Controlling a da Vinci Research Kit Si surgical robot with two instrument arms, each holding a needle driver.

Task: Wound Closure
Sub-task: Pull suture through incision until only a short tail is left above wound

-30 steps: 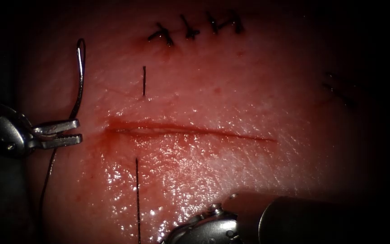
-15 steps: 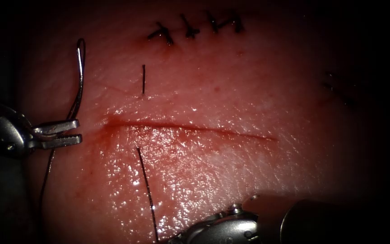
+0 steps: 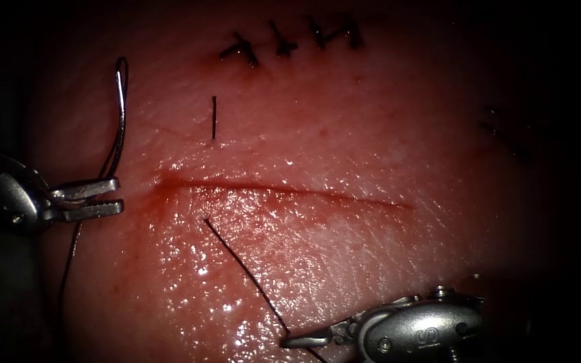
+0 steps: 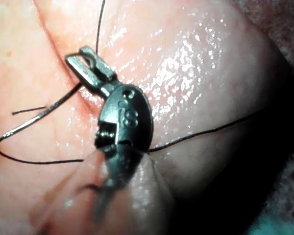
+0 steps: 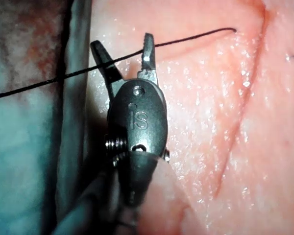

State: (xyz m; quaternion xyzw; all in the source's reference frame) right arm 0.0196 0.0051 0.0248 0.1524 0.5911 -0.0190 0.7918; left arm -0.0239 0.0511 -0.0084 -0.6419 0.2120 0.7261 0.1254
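Endoscope view, left to right. At nine o'clock, the left end effector, jaws pressed together on the curved needle near its tip; the needle arcs up toward eleven o'clock, wholly outside the tissue and to the left of the cut. The cut runs across the centre, with red fluid at its left end. The thread leaves the tissue below the cut's left end and slants toward six o'clock. A short thread segment stands above the cut. Four finished stitches lie at twelve o'clock. At five o'clock, the right end effector meets the thread; in the right wrist view its jaws are spread, the thread passing between them, ungripped. Its housing reads "is". In the left wrist view the left end effector bears a stamped mark, illegible.
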